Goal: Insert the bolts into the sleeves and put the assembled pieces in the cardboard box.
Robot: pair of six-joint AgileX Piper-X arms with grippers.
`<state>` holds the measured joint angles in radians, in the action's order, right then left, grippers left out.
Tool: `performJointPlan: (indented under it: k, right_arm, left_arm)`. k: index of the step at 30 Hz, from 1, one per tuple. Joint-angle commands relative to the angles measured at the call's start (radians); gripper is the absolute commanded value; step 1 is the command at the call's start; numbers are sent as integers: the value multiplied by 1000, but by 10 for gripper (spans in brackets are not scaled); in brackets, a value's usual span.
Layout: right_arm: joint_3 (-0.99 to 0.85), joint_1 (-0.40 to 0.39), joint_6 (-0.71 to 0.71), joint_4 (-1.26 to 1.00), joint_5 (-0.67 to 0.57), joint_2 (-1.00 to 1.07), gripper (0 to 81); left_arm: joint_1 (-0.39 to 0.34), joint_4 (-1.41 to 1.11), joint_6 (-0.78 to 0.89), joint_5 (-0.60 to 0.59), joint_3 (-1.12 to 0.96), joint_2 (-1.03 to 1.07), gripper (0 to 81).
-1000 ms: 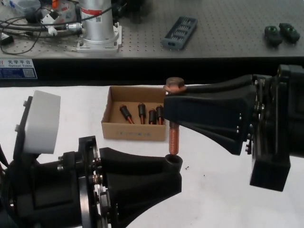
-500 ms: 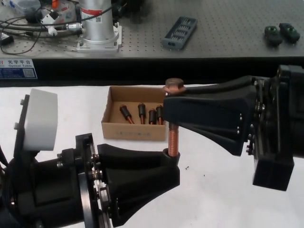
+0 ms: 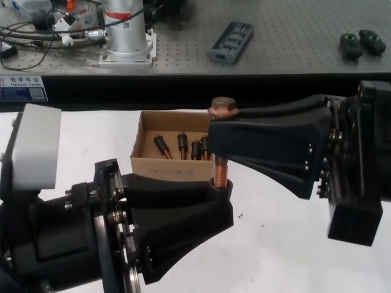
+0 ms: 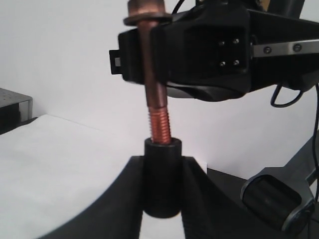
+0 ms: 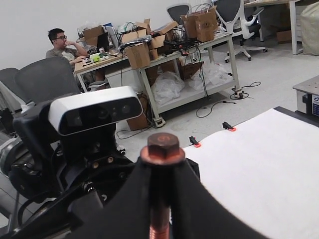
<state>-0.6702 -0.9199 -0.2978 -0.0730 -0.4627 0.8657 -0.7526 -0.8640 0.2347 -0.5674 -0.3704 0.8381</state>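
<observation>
Behind the white sheet we see a grey table with a silver post and a black rack on it. The cardboard box sits on the sheet, past the two grippers. The right gripper covers the box's right end. We can see four assembled pieces lying inside, black at one end and copper at the other.

The left gripper is closed tight on a black sleeve, with one finger on each side. It holds the sleeve upright above the sheet. The right gripper is closed on a bolt, just under its head.

The bolt is copper-coloured, with a six-sided head and a flat collar. It stands straight up, right over the sleeve. Its threaded tip is just inside the hole at the sleeve's top.
</observation>
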Motion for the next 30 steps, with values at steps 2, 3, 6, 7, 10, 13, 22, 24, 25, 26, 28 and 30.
performJointPlan:
  k: [2,3,6,7,10,13,22,24,25,26,28,30]
  right_arm:
    - [-11,-2,1,0,-74,4,4]
    - [-11,-2,1,0,-84,4,43]
    - [-11,-2,1,7,-90,4,228]
    - [-11,-2,1,7,-87,4,293]
    - [-11,-2,1,7,-86,4,374]
    - [-11,-2,1,7,-86,4,373]
    - [-11,3,60,7,-22,-3,373]
    - [-11,7,99,25,25,-14,373]
    - [-11,13,120,49,48,-23,373]
    - [-11,19,137,67,67,-34,373]
    - [-11,36,171,132,137,-60,373]
    - [-11,51,188,201,230,-87,373]
  left_arm:
    - [-4,-83,-3,63,-5,-13,7]
    - [-4,-89,-3,80,-5,-13,7]
    - [-4,-99,-3,90,-5,-13,7]
    - [-4,-99,-3,90,-5,-13,7]
    - [-4,-102,-3,93,-5,-13,7]
    - [-4,-102,-3,93,-5,-13,7]
    - [-4,-102,-3,272,-5,-13,7]
    - [-4,-96,-3,327,-5,-13,7]
    - [-4,-93,-3,349,-5,-13,7]
    - [-4,-89,-3,355,-5,-13,7]
    - [-4,-70,-3,355,-10,-13,7]
    - [-4,-24,-3,355,-23,-13,7]
